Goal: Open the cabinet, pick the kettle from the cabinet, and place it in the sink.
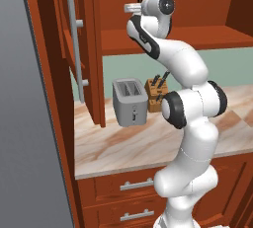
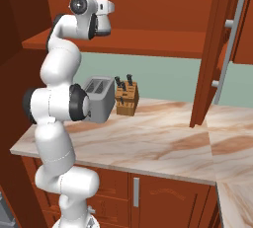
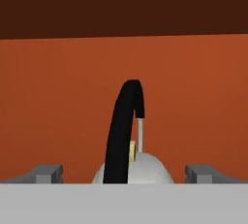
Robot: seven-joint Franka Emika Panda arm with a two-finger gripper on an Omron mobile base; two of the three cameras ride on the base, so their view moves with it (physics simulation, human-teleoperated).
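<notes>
Between the claw's (image 3: 124, 173) two spread fingertips, straight ahead of it and close, the kettle (image 3: 145, 168) was seen in the hand view against the cabinet's (image 3: 193, 97) red-brown back wall. The claw was held wide apart and nothing was pinched; one dark fingertip (image 3: 44, 173) stood to each side of the kettle's silver dome, clear of it. The kettle stood upright, its long axis vertical, and its black arched handle (image 3: 122, 126) was seen nearly edge-on, so the arch ran roughly along the claw's line of sight. The spout could not be made out, so its heading could not be told.

In the left base view, the hand (image 1: 134, 8) was seen raised to the open cabinet's shelf (image 1: 197, 38), a sliver of black handle just beyond it; the swung-out door (image 1: 91, 49) with its long grey bar handle (image 1: 74, 49) lay to the claw's left. Below the claw, a grey toaster (image 1: 129, 101) and a wooden knife block (image 1: 156, 94) stood on the marbled countertop (image 1: 123, 148). In the right base view, a second open door (image 2: 217, 49) was shown on the claw's right.
</notes>
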